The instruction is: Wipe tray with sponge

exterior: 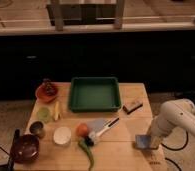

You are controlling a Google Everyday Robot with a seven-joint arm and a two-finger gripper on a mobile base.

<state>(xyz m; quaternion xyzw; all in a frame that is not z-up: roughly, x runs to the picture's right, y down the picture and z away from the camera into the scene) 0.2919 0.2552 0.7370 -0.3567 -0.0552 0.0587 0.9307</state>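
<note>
Light wooden table [123,152] holds: orange-red bowl [46,93] back left, yellow-tan block with dark top [133,106] right, white round dish [62,135], dark maroon bowl [25,148] front left, orange round fruit [82,129] touching grey flat blade [102,128]. Gripper [147,141] at front right corner.

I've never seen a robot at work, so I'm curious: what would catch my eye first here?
The big dark green tray stands out, sitting at the middle back of the wooden table. On the right, a white robot arm bends down, with its hand right at a small blue sponge near the table's front right edge.
</note>
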